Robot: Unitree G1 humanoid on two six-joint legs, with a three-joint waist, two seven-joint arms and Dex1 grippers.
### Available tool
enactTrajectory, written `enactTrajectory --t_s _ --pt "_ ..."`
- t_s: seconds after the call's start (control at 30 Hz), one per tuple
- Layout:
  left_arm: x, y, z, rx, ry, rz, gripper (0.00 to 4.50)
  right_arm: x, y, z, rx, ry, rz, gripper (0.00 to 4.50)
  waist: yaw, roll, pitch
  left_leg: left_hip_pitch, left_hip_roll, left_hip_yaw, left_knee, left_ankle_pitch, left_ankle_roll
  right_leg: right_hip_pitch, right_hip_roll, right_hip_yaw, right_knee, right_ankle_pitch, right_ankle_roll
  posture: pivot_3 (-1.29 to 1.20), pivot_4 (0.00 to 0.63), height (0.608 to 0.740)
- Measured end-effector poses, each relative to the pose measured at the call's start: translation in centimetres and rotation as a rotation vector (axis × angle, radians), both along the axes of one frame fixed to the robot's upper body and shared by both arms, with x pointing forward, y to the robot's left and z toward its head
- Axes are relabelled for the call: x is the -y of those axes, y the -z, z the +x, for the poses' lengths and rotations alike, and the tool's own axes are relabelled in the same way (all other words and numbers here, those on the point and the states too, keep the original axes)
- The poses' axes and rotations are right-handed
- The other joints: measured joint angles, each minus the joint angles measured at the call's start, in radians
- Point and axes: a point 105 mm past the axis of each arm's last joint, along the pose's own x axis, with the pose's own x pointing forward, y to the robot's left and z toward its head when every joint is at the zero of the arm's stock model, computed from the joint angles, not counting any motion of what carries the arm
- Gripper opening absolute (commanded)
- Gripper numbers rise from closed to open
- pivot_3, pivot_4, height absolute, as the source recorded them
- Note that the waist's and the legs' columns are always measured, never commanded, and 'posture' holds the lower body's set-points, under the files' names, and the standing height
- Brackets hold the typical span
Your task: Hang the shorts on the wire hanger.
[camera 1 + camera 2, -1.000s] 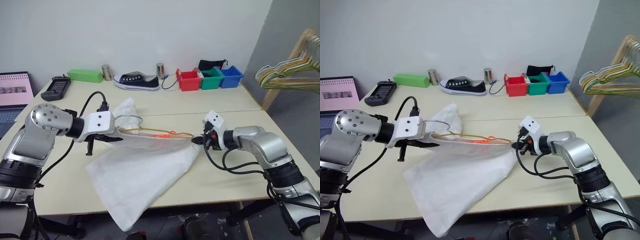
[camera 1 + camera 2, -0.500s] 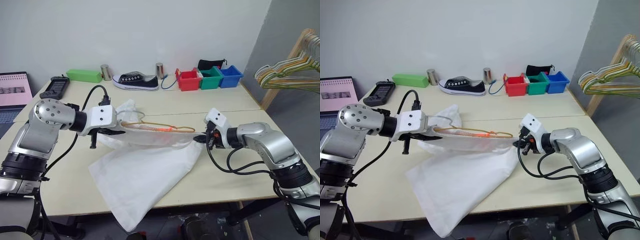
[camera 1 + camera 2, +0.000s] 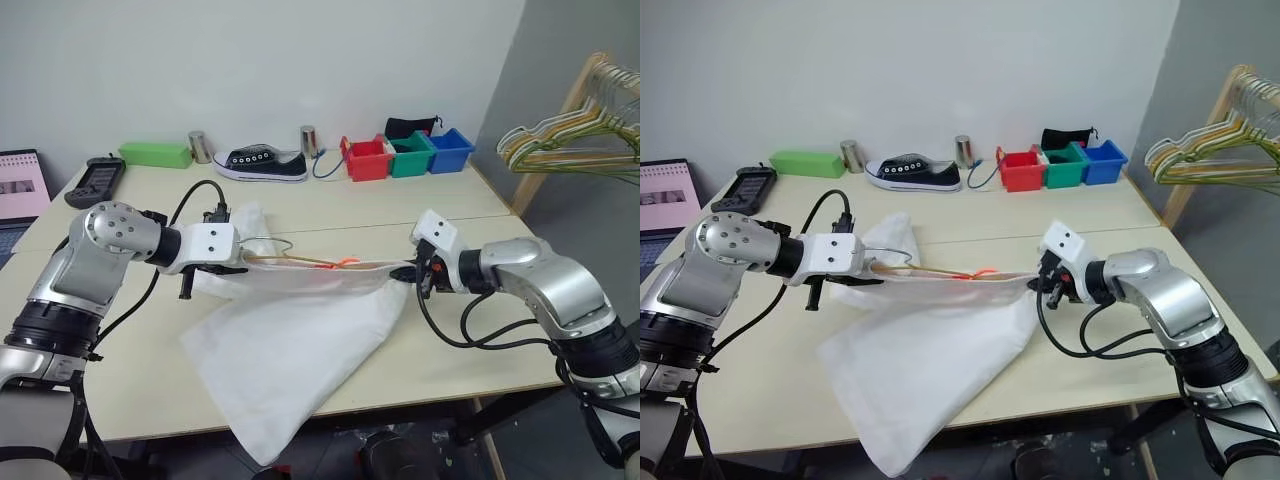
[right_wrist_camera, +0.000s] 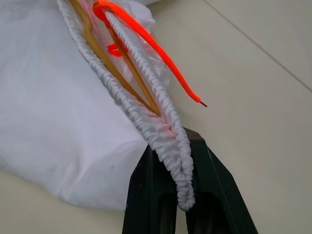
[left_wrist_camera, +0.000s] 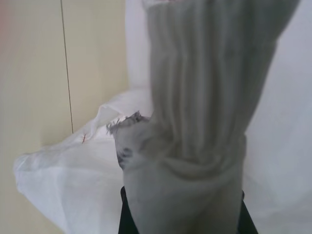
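Stretching between the two pincers, the shorts [image 3: 300, 330] are soft white cloth with a ribbed, gathered waistband pulled into a taut line. The left pincer [image 3: 243, 262] is clamped on one end of that band, and in its wrist view the bunched folds wrap over the black fingers so that little of them shows. The right pincer [image 4: 181, 180] is closed on the other end, its two black fingers [image 4: 146, 195] pinching the band's rounded, corded edge. Below the pincers the cloth falls in a loose, smooth sheet onto the pale worktop [image 3: 460, 340], and its lowest corner hangs past the near edge.

The wire hanger [image 3: 940, 272] is a thin gold-orange wire lying along the waistband between the pincers; in the right wrist view two of its strands [image 4: 122, 80] run inside the band's opening and meet just ahead of that pincer's tips. Most of its triangle is hidden by cloth. A thin grey wire loop [image 3: 895, 252], seemingly the hook, rises just beyond the left pincer. A bright orange cord [image 4: 146, 44] trails out of the waistband, with a reddish mark on the cloth beside it.
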Motion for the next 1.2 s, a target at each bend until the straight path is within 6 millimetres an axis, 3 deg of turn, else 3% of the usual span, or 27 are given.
enactTrajectory --t_s 0.07,0.17,0.23,0.3,0.37,0.47,0.73,0.9,1.2 --pt "-0.1 0.1 0.5 0.021 0.005 0.027 0.00 -0.5 -1.6 0.0 0.052 -0.024 -0.007 0.04 -0.004 0.000 0.000 0.000 0.000 0.000 0.000 0.000 0.000 0.000 0.000 0.000 0.000 0.000 0.000 -0.29 0.008 0.740" --pt "0.3 -0.1 1.1 0.047 0.003 0.016 0.00 -0.8 -2.2 -0.1 0.068 -0.028 -0.008 0.04 -0.010 0.000 0.000 0.000 0.000 0.000 0.000 0.000 0.000 0.000 0.000 0.000 0.000 0.000 0.000 -0.30 0.005 0.740" --pt "1.3 0.1 1.8 0.058 -0.005 -0.018 0.00 -1.9 -3.0 0.0 0.095 -0.043 0.012 0.04 -0.013 0.000 0.000 0.000 0.000 0.000 0.000 0.000 0.000 0.000 0.000 0.000 0.000 0.000 0.000 -0.30 0.003 0.740" --pt "3.1 0.6 2.6 0.071 -0.003 -0.064 0.00 -4.3 -4.2 -0.2 0.142 -0.081 0.063 0.04 -0.020 0.000 -0.001 0.000 0.000 -0.001 0.000 0.000 0.000 0.000 0.000 0.000 0.001 0.000 0.000 -0.29 0.001 0.740" --pt "4.7 1.0 3.0 0.072 0.010 -0.101 0.00 -5.6 -4.1 -0.5 0.149 -0.112 0.071 0.04 -0.023 -0.001 -0.001 -0.001 0.000 -0.001 0.000 0.000 0.000 0.000 0.000 -0.001 0.000 0.000 0.001 -0.29 0.000 0.740" --pt "6.6 1.7 3.4 0.058 -0.011 -0.154 0.00 -5.9 -3.3 0.1 0.189 -0.083 0.021 0.04 -0.027 0.000 -0.001 -0.004 -0.001 -0.001 0.001 0.000 0.000 -0.003 -0.001 0.000 0.001 0.001 0.001 -0.29 0.000 0.740" --pt "7.3 1.9 3.8 0.062 -0.052 -0.184 0.00 -5.9 -3.3 0.4 0.249 -0.088 -0.022 0.04 -0.036 0.000 -0.001 -0.005 -0.001 -0.002 0.001 0.000 0.000 -0.006 0.000 -0.001 0.005 0.001 0.001 -0.28 0.000 0.740" --pt "7.4 1.9 3.8 0.067 -0.049 -0.186 0.00 -5.3 -3.3 0.4 0.272 -0.109 -0.060 1.26 -0.038 0.000 -0.001 -0.005 -0.001 -0.002 0.002 0.000 0.000 -0.005 0.000 -0.001 0.005 0.001 0.001 -0.29 0.000 0.740" --pt "7.5 1.6 3.9 0.098 -0.030 -0.182 0.00 -2.3 -2.6 0.3 0.219 -0.159 -0.171 3.34 -0.052 0.000 -0.001 -0.005 -0.001 -0.002 0.002 0.000 0.000 -0.005 -0.001 -0.001 0.005 0.001 0.001 -0.29 0.000 0.740"
